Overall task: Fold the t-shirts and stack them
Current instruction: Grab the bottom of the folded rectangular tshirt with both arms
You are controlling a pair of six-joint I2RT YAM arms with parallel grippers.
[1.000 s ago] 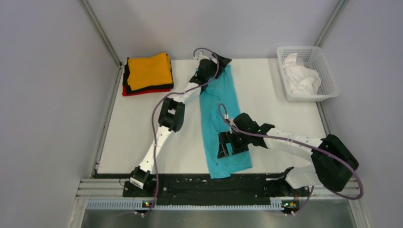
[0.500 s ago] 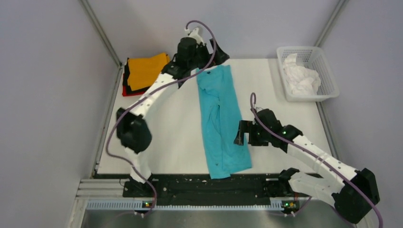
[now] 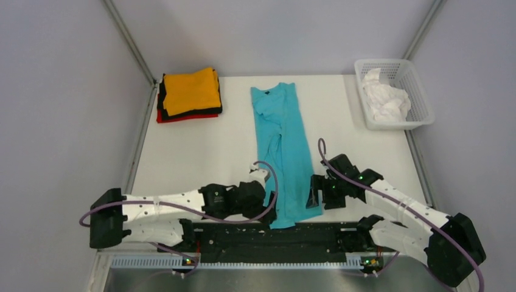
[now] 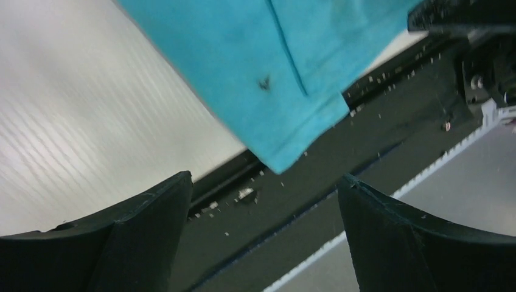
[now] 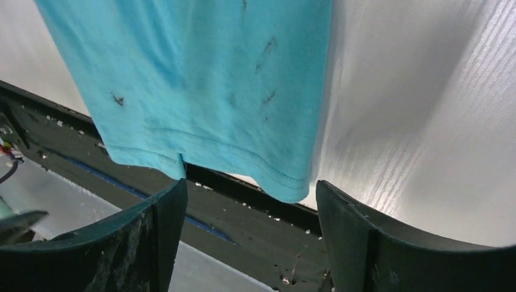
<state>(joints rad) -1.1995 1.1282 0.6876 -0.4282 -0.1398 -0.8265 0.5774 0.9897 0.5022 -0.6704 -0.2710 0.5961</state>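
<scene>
The teal t-shirt (image 3: pixel 283 152) lies flat on the table (image 3: pixel 201 158) as a long narrow strip running from 12 o'clock to 6 o'clock. Its hem overhangs the black base rail (image 3: pixel 243 234).

The left gripper (image 3: pixel 268 214) sits low at the strip's 7 o'clock corner. Its fingers are spread and hold nothing. The right gripper (image 3: pixel 314 198) sits at the 5 o'clock corner, just beside the hem. Its fingers are also apart and empty.

The stack of folded t-shirts (image 3: pixel 190 92), orange on top, occupies the table's 10 o'clock corner. The white t-shirt (image 3: pixel 384 100) lies crumpled in the lattice basket (image 3: pixel 420 97) at 2 o'clock.
</scene>
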